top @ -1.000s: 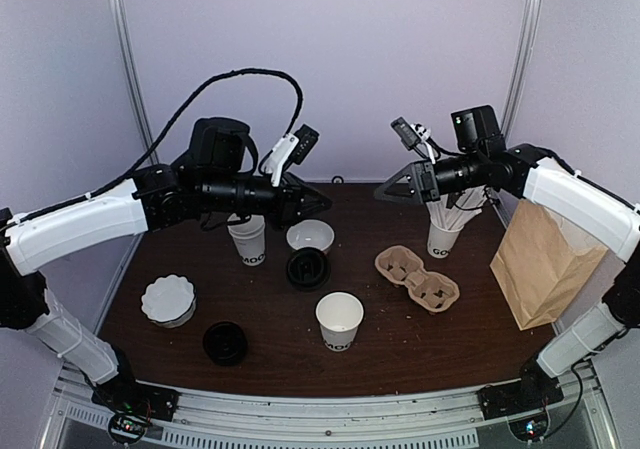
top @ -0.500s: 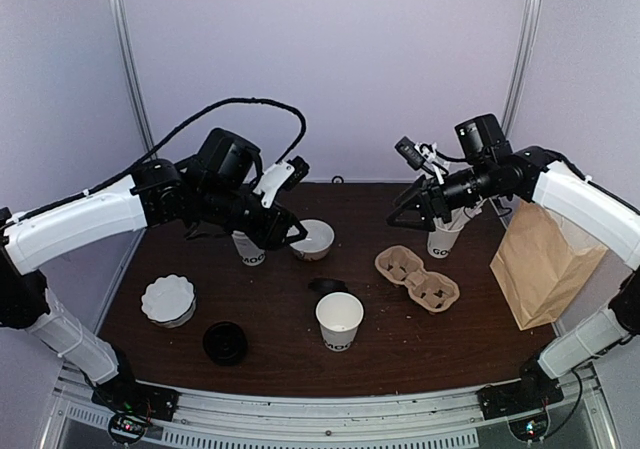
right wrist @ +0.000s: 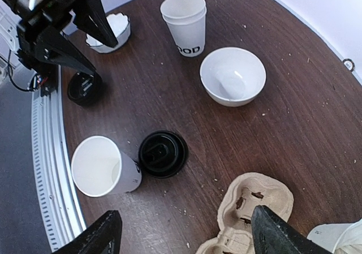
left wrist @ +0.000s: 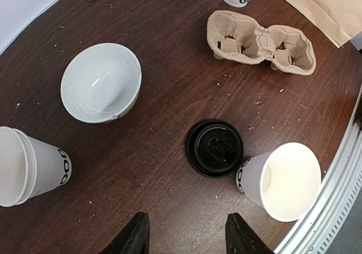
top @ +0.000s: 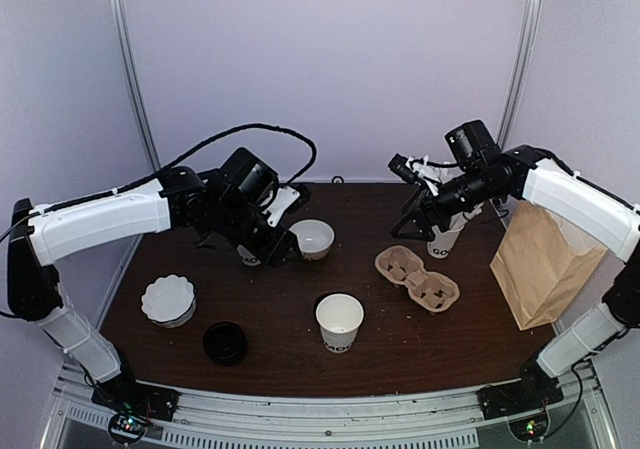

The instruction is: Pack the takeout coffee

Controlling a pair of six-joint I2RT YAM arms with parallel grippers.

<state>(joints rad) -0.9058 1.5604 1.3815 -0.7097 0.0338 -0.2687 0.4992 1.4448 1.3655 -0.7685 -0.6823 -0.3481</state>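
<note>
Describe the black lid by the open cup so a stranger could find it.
Near the table's front edge stands a lone open cup. The lid lies flat beside it, toward the bowl; the other lid sits by the fluted dish.

In the top view the left arm [top: 100, 224] covers most of the stack of white cups [top: 250, 258], and the right arm [top: 570, 194] hides the top of the cup with white sticks [top: 443, 245]. The left wrist view cuts off the stack, the paper bag [left wrist: 325, 5] and all of the left gripper [left wrist: 186, 234] but its tips. The right wrist view cuts the cup carrier [right wrist: 249, 211] at the bottom edge.
</note>
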